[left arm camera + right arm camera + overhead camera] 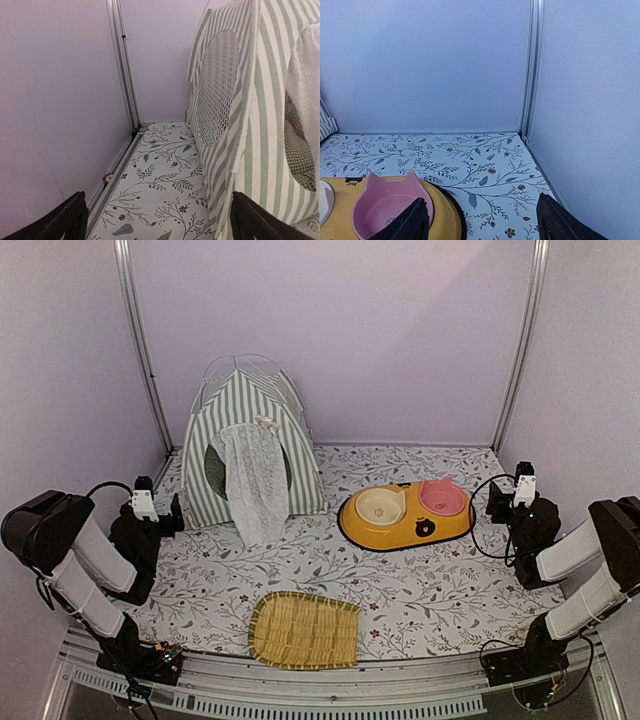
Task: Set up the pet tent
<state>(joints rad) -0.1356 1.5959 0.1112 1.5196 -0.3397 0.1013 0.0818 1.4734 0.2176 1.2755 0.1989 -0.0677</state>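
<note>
Grey-green and white stripes mark the pet tent (240,415), which stands upright at the back left of the table (420,590). Its thin white poles (250,358) arch over the peak and its lace curtain (255,480) hangs down across the door. The left wrist view shows a round mesh window (215,95) in the side wall and a checked cushion (300,145) just inside the opening.

The left tool (176,510) is raised just beside the tent's left wall, spread wide and holding nothing. The right tool (497,502) rests well apart from the tent, near the yellow feeder (400,525), also spread and empty.

Judging by its shape, the tent looks fully raised, so what remains is probably only a check or a small adjustment. Any touch should fall on the striped fabric low on the wall, lightly, since a push higher up could tip the frame or flex the poles. The left tool is the better placed of the two. It should approach from the side, clear of the lace, which would snag easily. The bamboo tray (303,630) lies near the front edge, out of the way.
</note>
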